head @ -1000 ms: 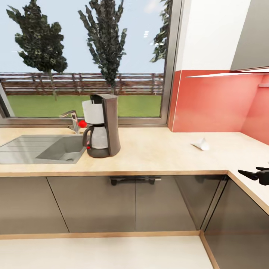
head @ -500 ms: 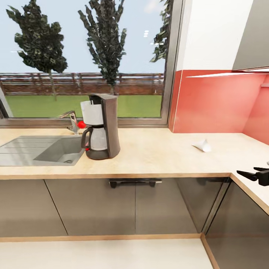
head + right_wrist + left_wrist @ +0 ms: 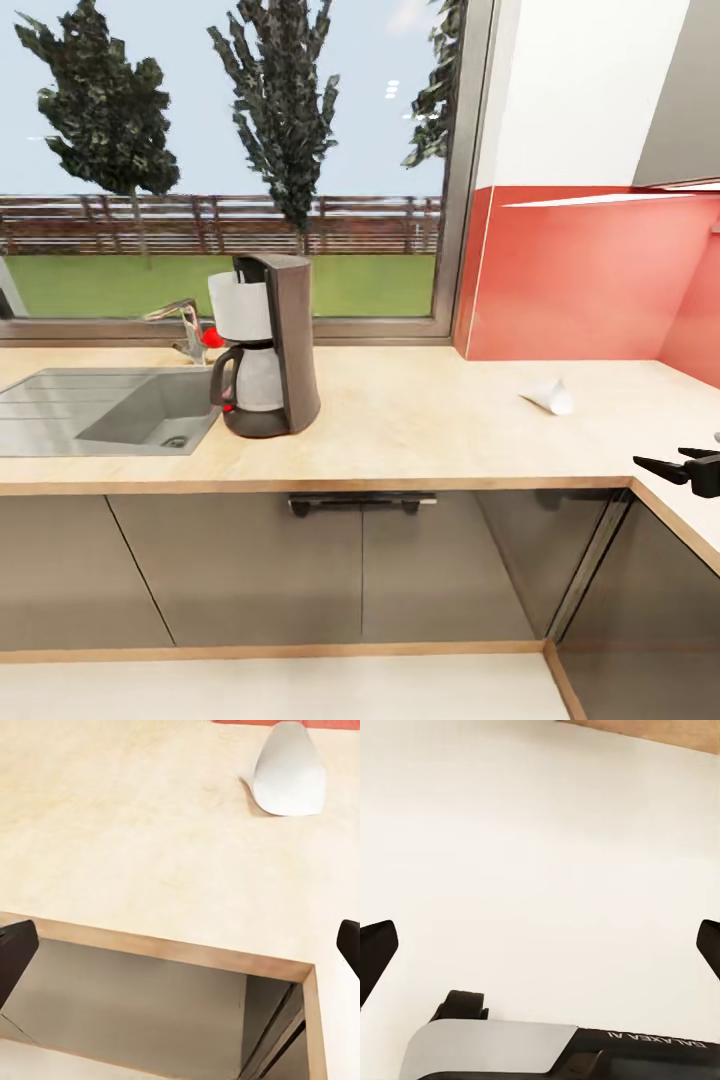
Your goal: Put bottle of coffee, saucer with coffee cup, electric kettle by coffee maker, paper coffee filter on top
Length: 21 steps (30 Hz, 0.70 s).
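Cone-shaped white paper filter [image 3: 546, 394] lies on pale wood-grain countertop [image 3: 420, 420].

Home kitchen. Pale wood counter [image 3: 420, 420] in an L, grey sink [image 3: 100, 410] with tap [image 3: 185, 325], coffee maker [image 3: 265, 345] beside it. Grey cabinets [image 3: 300, 570] below, red backsplash [image 3: 580, 275], big window [image 3: 230, 160] onto lawn and trees.

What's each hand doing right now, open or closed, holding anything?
Left hand: open, empty.
Right hand: open, empty, paper coffee filter lying ahead on the countertop.
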Motion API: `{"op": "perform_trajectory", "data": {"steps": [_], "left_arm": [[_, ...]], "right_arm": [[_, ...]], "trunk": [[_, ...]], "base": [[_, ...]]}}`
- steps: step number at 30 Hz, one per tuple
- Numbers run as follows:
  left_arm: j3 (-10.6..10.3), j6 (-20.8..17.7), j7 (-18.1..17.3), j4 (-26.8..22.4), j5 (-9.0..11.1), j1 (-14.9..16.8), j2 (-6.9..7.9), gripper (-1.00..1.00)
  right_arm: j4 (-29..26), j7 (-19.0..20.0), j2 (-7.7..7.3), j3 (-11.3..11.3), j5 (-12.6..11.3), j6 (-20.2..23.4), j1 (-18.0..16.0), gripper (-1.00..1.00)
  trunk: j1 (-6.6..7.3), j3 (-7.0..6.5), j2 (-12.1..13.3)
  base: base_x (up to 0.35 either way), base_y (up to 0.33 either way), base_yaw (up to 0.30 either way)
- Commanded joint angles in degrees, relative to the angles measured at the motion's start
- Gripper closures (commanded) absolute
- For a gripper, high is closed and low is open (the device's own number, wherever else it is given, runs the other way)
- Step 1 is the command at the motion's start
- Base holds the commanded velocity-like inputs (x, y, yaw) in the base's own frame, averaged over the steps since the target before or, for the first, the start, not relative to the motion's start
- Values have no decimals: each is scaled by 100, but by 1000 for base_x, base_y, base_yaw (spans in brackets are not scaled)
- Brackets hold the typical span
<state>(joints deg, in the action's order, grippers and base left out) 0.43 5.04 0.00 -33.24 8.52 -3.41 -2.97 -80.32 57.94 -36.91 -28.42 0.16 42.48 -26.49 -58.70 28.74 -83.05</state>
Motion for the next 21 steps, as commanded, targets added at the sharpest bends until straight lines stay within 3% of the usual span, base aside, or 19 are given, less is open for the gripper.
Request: {"op": "perform_trajectory", "data": {"steps": [1, 15, 21], "left_arm": [[5, 6, 0, -7, 44, -2, -2, -100], [10, 6, 0, -7, 44, -2, -2, -100], [10, 6, 0, -7, 44, -2, -2, -100]], "right_arm": [[-2, 24, 0, -6, 2, 41, -5, -100], [4, 20, 0, -2, 3, 38, -5, -100], [114, 13, 5, 2, 3, 22, -5, -100]], "trunk": [[-3, 5, -2], [-3, 5, -2], [-3, 5, -2]], "base": [[304, 0, 0], [304, 0, 0], [154, 0, 0]]}}
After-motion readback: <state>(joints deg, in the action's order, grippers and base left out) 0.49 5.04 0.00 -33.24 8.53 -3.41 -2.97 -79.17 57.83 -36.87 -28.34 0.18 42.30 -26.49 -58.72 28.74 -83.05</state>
